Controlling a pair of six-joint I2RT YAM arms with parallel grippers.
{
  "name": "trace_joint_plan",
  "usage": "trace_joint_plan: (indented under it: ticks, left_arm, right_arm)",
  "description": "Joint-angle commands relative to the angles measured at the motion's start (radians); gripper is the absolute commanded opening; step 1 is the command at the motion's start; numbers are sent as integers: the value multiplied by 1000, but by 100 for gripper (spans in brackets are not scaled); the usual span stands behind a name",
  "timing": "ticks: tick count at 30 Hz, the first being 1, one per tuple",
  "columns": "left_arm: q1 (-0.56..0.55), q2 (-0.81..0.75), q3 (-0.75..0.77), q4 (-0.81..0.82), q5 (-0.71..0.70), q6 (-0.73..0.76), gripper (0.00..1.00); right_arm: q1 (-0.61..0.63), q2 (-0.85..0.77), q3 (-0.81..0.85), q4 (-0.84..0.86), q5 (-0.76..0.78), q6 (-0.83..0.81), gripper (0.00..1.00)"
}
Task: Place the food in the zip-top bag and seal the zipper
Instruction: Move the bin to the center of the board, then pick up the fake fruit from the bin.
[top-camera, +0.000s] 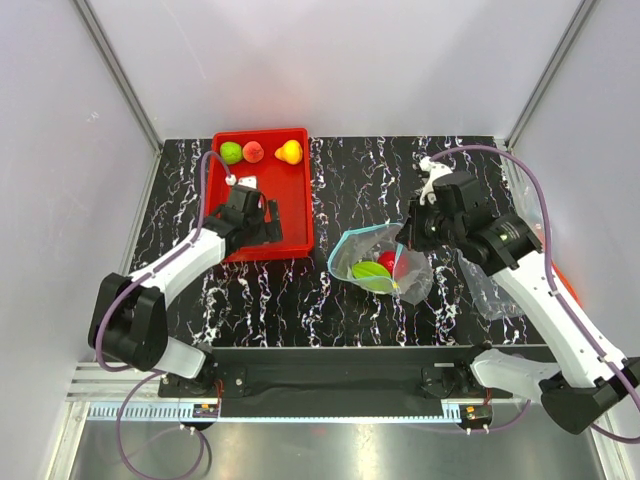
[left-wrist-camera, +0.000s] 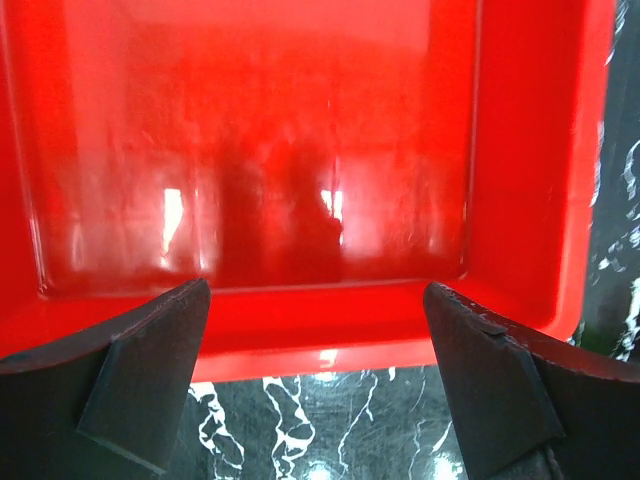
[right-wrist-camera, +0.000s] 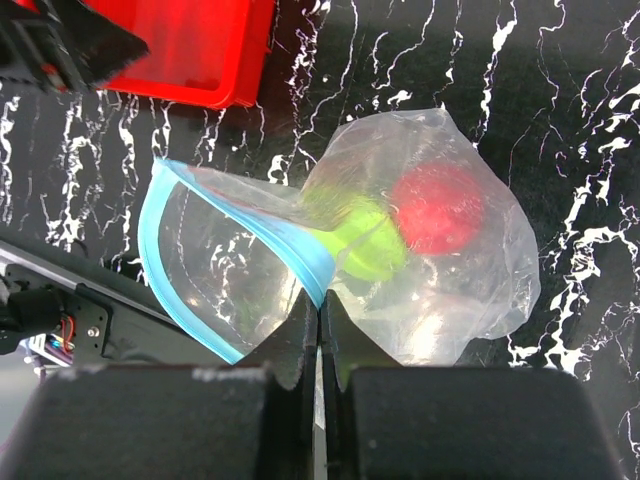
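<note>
The zip-top bag (top-camera: 380, 265) lies mid-table with its mouth open to the left. It holds a red apple (right-wrist-camera: 435, 205) and a green piece (right-wrist-camera: 365, 245). My right gripper (right-wrist-camera: 320, 305) is shut on the light-blue zipper (right-wrist-camera: 300, 250) at the bag's mouth edge; the top view shows this gripper (top-camera: 410, 236) at the bag's upper right. A green piece (top-camera: 231, 152), a peach (top-camera: 254, 151) and a yellow pear (top-camera: 289, 152) sit at the far end of the red tray (top-camera: 300, 200). My left gripper (top-camera: 262, 228) is open and empty over the tray's near rim (left-wrist-camera: 330, 325).
Another piece of clear plastic (top-camera: 490, 290) lies right of the bag under the right arm, with an orange-red strip (top-camera: 566, 285) beyond the arm. White walls enclose the black marbled table on three sides. The left gripper shows in the right wrist view (right-wrist-camera: 60, 40).
</note>
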Motion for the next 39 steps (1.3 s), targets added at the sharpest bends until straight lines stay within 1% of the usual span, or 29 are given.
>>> trace_joint_plan:
  ticks: [1,2,3,5,6,8,11,16,19,21,23,26,27,30,31,32,33,34,36,37,38,39]
  left_arm:
    - [-20,-22,-38,57,2,-20,93]
    - [-20,-14,-49,83,1,-22,93]
    - [-20,-4,-55,86,-2,-25,89]
    - [-20,19,-61,76,4,-22,86]
    - [-20,21,-67,74,6,-25,83]
    - [-21,-10,-110,91,22,-42,81]
    - [-38,-108,-208,132,6,-74,81]
    - [-70,-235,-282,99,-4,-106,81]
    - [-87,-312,-323,96,-40,-128,81]
    - [-86,-343,-328,93,-63,-123,81]
    - [-86,-372,-297,70,-96,-109,81]
    - [-86,-381,-245,69,-126,-89,87]
    - [-86,-375,-233,77,-136,-69,91]
    - [-86,-314,-155,108,-194,-37,99]
    - [-83,-262,-129,109,-230,-34,99]
    - [-84,-231,-62,96,-264,-42,99]
    - [-84,-194,-26,71,-312,-69,99]
    - [-78,-123,6,56,-362,-81,99]
    - [-66,-45,112,68,-375,-33,99]
    - [-43,40,156,74,-351,-19,99]
    - [-28,85,199,67,-329,-11,99]
    - [-14,172,300,53,-309,6,99]
  right_arm:
    - [-6,-41,4,13,-28,19,0]
    - [-4,-47,4,11,-33,21,0]
    - [-4,-49,2,11,-39,21,0]
    - [-6,-54,2,6,-40,24,0]
    - [-6,-55,2,-1,-39,24,0]
    - [-7,-58,-2,-6,-34,21,0]
    - [-6,-57,-8,-10,-27,19,0]
    - [-6,-55,-18,0,-23,15,0]
    - [-6,-48,-18,6,-27,16,0]
    - [-6,-43,-19,13,-30,19,0]
    - [-6,-38,-18,14,-37,21,0]
    - [-6,-35,-16,14,-34,18,0]
    - [-6,-34,-15,14,-30,16,0]
    - [-6,-34,-13,14,-27,13,0]
    - [-6,-31,-12,14,-28,12,0]
    - [-6,-28,-10,13,-31,15,0]
    - [-6,-26,-5,11,-30,13,0]
    - [-6,-25,-4,8,-28,13,0]
    - [-4,-21,-5,14,-36,13,0]
    - [-6,-20,-8,19,-40,15,0]
    - [-4,-20,-10,22,-42,15,0]
    - [-4,-15,-8,25,-46,13,0]
